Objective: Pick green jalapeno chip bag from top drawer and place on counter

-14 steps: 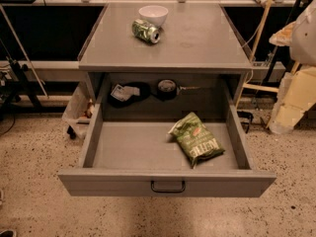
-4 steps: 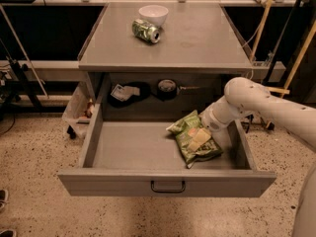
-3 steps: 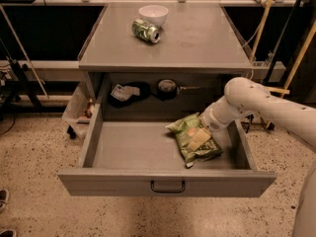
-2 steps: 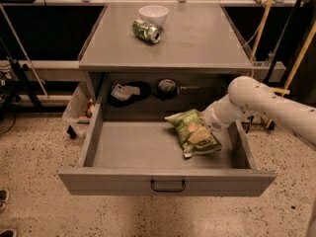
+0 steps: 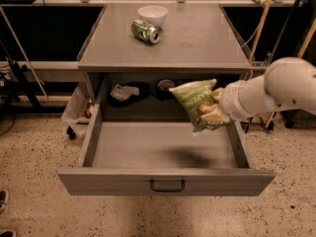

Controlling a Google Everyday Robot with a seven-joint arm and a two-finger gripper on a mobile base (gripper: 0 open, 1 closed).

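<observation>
My gripper (image 5: pixel 211 113) is shut on the green jalapeno chip bag (image 5: pixel 193 102) and holds it in the air above the right half of the open top drawer (image 5: pixel 163 152). The bag hangs at about the height of the cabinet's front edge, below the counter (image 5: pixel 197 38). My white arm (image 5: pixel 276 90) reaches in from the right. The drawer is pulled fully out, with its black handle (image 5: pixel 167 185) at the front.
Near the middle of the counter, toward the back, stand a white bowl (image 5: pixel 152 15) and a green soda can (image 5: pixel 145 31) lying on its side. Dark objects (image 5: pixel 129 92) sit in the recess behind the drawer. Rails and cables flank the cabinet.
The gripper closed on the bag in the drawer and lifted it up out of the drawer; the bag now hangs in the air.
</observation>
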